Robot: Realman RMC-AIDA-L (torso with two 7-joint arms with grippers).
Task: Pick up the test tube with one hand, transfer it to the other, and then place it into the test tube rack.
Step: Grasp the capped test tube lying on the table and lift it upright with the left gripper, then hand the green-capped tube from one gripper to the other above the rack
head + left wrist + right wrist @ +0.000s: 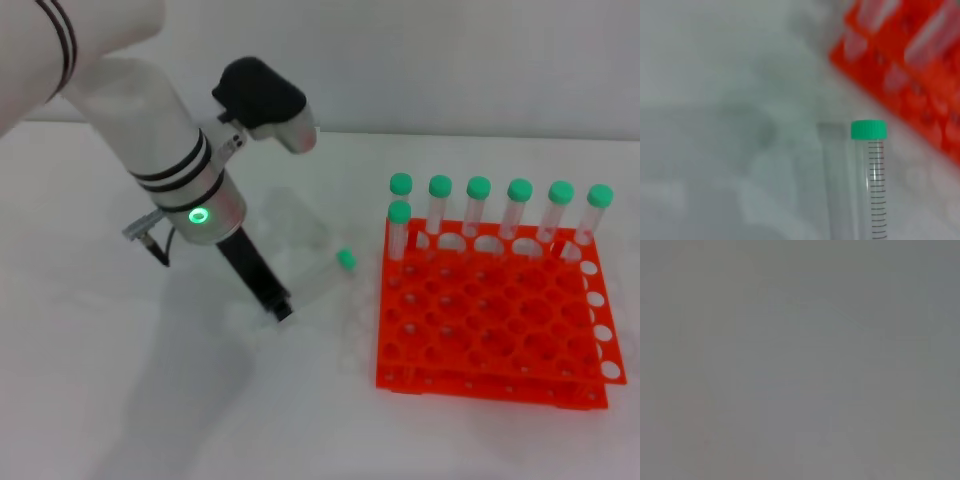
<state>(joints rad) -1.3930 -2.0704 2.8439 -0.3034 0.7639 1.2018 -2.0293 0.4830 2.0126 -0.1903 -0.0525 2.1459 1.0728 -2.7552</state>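
White table [120, 400] | L gripper [281, 308] at tube [322, 275], grip state can't tell | light, slick, thin plastic; grab near bottom end | rack [500, 330] near | R arm unseen

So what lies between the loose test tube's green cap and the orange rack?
Nothing: in the head view only bare white table separates the test tube from the test tube rack. The left wrist view shows the same bare gap.

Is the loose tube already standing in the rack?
No: the tube is beside the rack, at the left gripper; whether it is gripped can't be told.
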